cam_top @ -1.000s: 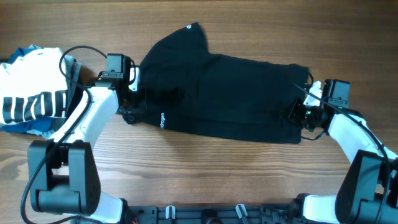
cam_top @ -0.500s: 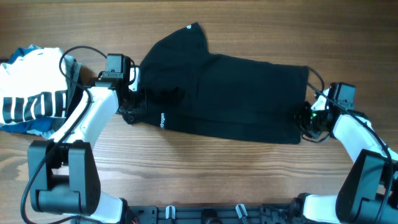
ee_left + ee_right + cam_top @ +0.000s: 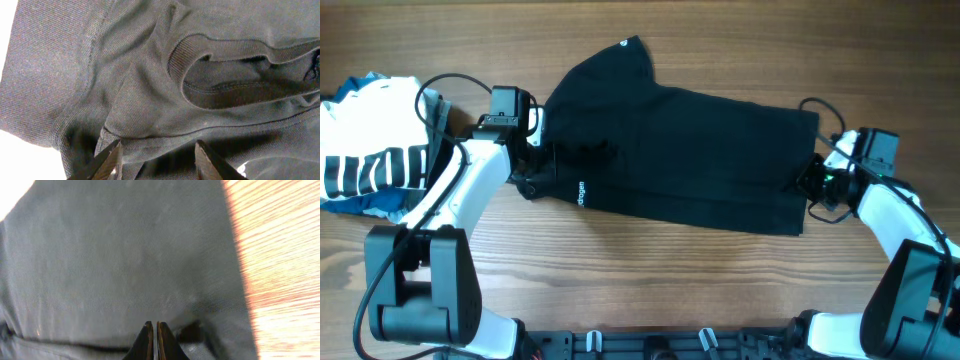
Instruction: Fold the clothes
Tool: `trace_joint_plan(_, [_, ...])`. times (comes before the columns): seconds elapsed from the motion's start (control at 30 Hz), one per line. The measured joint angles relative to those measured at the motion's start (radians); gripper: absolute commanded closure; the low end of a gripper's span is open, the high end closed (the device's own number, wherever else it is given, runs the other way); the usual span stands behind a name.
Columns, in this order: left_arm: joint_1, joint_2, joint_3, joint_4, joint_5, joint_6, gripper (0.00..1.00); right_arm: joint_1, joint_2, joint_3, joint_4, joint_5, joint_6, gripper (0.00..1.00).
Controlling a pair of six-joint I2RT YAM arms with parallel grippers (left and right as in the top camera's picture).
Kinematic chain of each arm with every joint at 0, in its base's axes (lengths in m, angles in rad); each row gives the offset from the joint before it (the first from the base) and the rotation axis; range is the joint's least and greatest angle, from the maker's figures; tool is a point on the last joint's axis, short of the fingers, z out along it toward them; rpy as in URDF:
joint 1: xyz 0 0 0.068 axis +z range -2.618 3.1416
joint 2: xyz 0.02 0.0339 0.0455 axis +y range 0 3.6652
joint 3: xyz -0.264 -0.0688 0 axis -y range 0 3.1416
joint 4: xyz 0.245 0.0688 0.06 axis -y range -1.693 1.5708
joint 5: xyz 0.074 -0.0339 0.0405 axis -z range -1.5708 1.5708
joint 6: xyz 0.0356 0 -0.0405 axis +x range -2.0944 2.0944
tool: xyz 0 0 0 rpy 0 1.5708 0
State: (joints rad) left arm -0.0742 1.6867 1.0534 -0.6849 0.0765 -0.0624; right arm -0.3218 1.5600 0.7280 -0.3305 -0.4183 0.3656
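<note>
The black T-shirt (image 3: 690, 150) lies spread across the middle of the wooden table, with a small white logo (image 3: 582, 192) near its left end and a white tag (image 3: 624, 43) at the top. My left gripper (image 3: 533, 165) is open, its fingers (image 3: 157, 160) low over the bunched fabric next to the ribbed collar (image 3: 220, 47). My right gripper (image 3: 815, 185) is at the shirt's right edge. Its fingers (image 3: 154, 330) are shut together, with nothing between them.
A white garment with black stripes (image 3: 370, 160) lies piled at the far left on a blue garment (image 3: 380, 205), close to the left arm. Bare wood (image 3: 720, 290) shows in front of the shirt and at the right (image 3: 280, 255).
My right gripper has moved a little to the right, and the shirt's right edge has drawn straighter. The left arm has not moved.
</note>
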Motion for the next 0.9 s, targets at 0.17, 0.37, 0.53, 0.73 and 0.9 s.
trace_joint_plan(0.17, [0.000, 0.000, 0.009, -0.012, 0.020, -0.003, 0.38, -0.095, 0.000, 0.002, 0.021, -0.019, 0.042, 0.68])
trace_joint_plan(0.37, [-0.006, -0.011, 0.208, 0.066, 0.150, 0.029, 0.34, -0.124, 0.000, 0.167, -0.122, -0.153, -0.051, 0.66])
trace_joint_plan(0.53, [-0.044, 0.053, 0.461, 0.116, 0.185, 0.071, 0.35, -0.099, 0.000, 0.368, -0.235, -0.182, -0.091, 0.59])
trace_joint_plan(0.73, [-0.053, 0.371, 0.642, 0.222, 0.205, 0.087, 0.34, -0.097, 0.000, 0.387, -0.295, -0.188, -0.091, 0.57])
trace_joint_plan(0.9, [-0.087, 0.564, 0.651, 0.439, 0.214, 0.088, 0.35, -0.095, 0.000, 0.387, -0.338, -0.188, -0.092, 0.57])
